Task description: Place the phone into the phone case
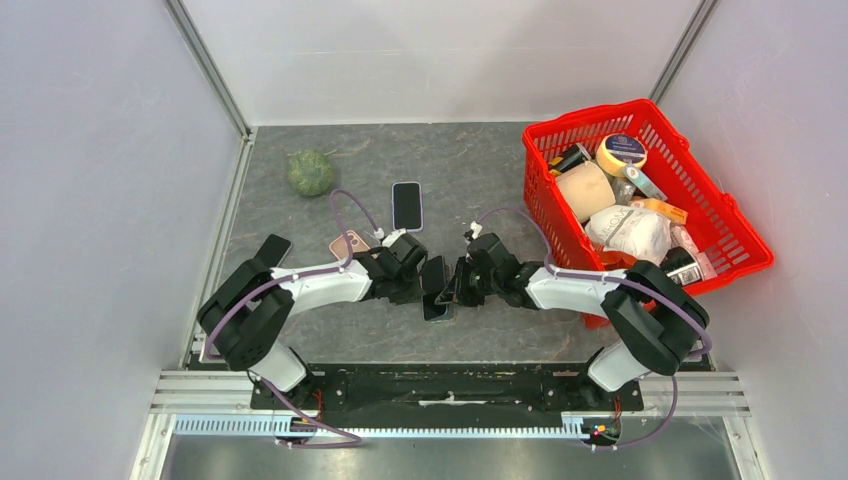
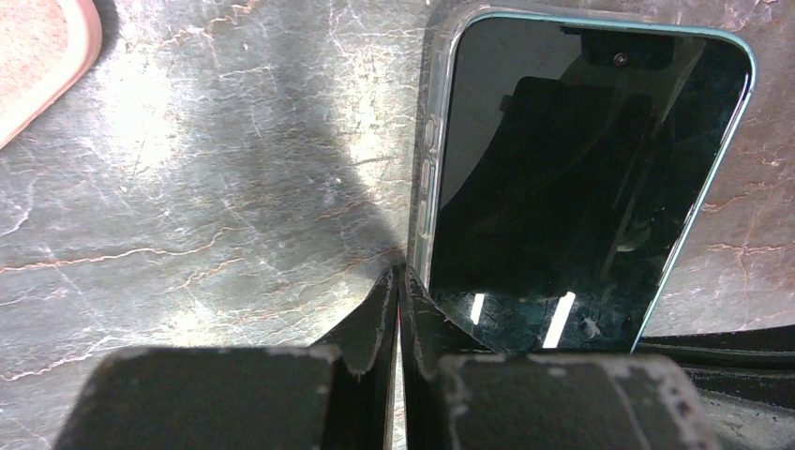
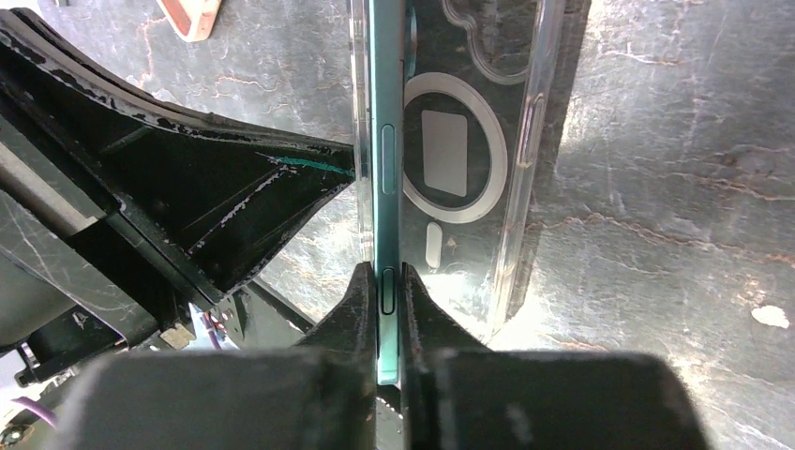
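A teal-edged phone [image 3: 384, 141] with a dark screen [image 2: 562, 169] lies tilted, one long edge raised, partly seated in a clear case [image 3: 469, 122] with a ring on its back. My right gripper [image 3: 386, 281] is shut on the phone's edge near a side button. My left gripper [image 2: 398, 277] is shut, its tips against the table right beside the case's clear side wall [image 2: 429, 159]; nothing shows between its fingers. In the top view both grippers, left [image 1: 432, 280] and right [image 1: 455, 285], meet at the phone [image 1: 438, 308] near the table's front middle.
A second dark phone [image 1: 407, 205] lies flat behind the grippers. A pink case or phone [image 1: 350, 243] lies by the left arm. A green ball [image 1: 311, 172] sits at the back left. A red basket [image 1: 745, 240] full of items stands on the right.
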### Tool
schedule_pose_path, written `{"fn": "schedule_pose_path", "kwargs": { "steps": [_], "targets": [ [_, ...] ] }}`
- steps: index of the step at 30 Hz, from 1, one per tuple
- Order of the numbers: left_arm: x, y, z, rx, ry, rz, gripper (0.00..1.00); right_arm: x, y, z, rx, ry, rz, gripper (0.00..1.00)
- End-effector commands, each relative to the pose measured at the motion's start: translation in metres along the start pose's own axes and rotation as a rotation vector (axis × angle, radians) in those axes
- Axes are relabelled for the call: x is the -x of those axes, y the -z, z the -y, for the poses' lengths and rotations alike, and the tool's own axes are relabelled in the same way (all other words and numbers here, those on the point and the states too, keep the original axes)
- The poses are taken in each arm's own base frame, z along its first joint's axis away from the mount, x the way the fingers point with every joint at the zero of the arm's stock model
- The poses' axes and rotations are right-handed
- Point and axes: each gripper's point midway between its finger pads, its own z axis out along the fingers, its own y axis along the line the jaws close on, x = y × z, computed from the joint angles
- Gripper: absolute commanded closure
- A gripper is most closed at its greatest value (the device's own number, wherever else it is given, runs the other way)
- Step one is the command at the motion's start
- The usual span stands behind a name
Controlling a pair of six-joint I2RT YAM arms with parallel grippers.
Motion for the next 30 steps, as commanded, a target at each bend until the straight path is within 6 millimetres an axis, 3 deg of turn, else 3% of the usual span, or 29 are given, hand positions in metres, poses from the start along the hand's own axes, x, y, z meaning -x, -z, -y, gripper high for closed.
{"fn": "schedule_pose_path", "kwargs": {
  "steps": [1, 7, 18, 25, 30],
  "targets": [
    [0.001, -0.004, 0.019, -0.046, 0.014, -0.003, 0.92, -0.014, 0.002, 0.032, -0.179, 0.040, -0.052, 0.85],
    [0.000, -0.006, 0.019, -0.040, 0.010, -0.007, 0.92, 0.003, 0.017, 0.026, -0.241, 0.114, -0.024, 0.61],
    [-0.001, -0.007, 0.016, -0.034, 0.011, -0.010, 0.92, 0.020, 0.033, 0.013, -0.284, 0.189, -0.003, 0.46],
    [-0.002, -0.006, 0.014, -0.033, 0.012, -0.011, 0.93, 0.013, 0.038, 0.027, -0.340, 0.205, -0.021, 0.47],
    [-0.003, -0.007, 0.014, -0.033, 0.012, -0.013, 0.93, 0.000, 0.029, 0.029, -0.338, 0.211, -0.051, 0.57]
  ]
}}
